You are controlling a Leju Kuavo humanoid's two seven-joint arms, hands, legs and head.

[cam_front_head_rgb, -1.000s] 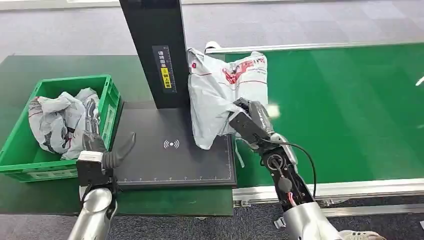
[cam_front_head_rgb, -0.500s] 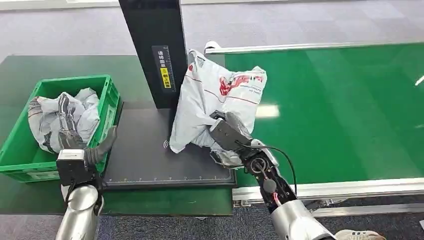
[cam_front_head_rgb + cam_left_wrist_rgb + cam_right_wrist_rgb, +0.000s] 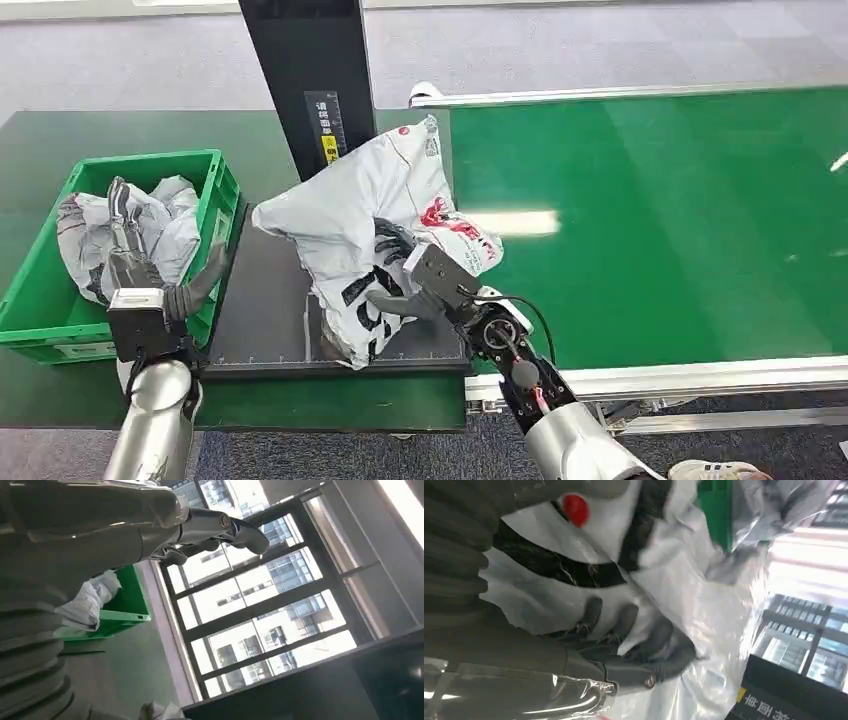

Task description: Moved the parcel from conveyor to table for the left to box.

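Grey carpet tiles are running behind a dark green table (image 3: 120, 130) that is carrying a black scanning platform (image 3: 265, 320) with a black post (image 3: 305, 70) rising from its far edge, while a green conveyor belt (image 3: 680, 220) is stretching off along the platform's right edge. The right hand (image 3: 405, 285) is gripping the parcel (image 3: 345, 215), a crumpled white plastic mailer with red and black print, its dark fingers (image 3: 624, 622) pressing into the plastic. The parcel is lying across the right half of the platform, one end reaching toward the left edge and another part hanging over the edge of the conveyor belt. The left hand (image 3: 150, 280) is hovering over the right side of the green crate (image 3: 215, 190), fingers apart and holding nothing. The crate is sitting at the table's left edge with other grey-white bags (image 3: 110, 235) bunching inside it.
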